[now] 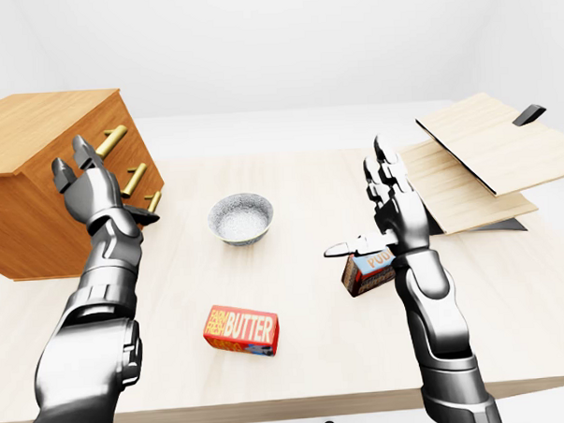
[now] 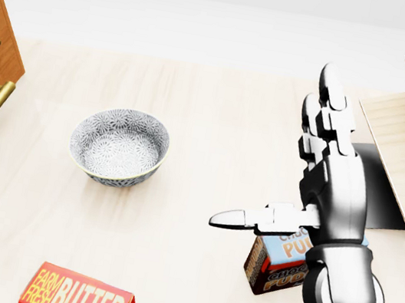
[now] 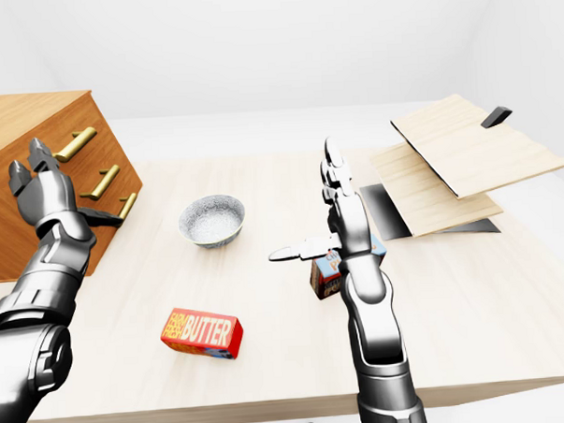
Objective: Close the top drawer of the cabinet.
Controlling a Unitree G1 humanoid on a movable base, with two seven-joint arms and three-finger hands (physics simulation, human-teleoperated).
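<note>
**Left-eye view: both hands raised, cabinet at upper left**

Your wooden cabinet (image 1: 46, 175) sits at the upper left of the left-eye view, on the pale table (image 1: 325, 341). Its face carries three brass handles; the lowest handle sticks out furthest toward the frame's centre. How far the top drawer stands out, you cannot tell from these angles.

Your left hand (image 1: 82, 183) is held up just in front of the handles, fingers spread and gripping nothing. Your right hand (image 2: 324, 156) stands upright at centre right, fingers straight, thumb out to the left, also empty.

Right of the cabinet lies a patterned bowl (image 2: 119, 145). A butter box (image 1: 241, 330) sits lower centre. A small carton (image 2: 281, 262) stands behind your right wrist. Wooden boards (image 1: 490, 156) lie stacked at upper right.
</note>
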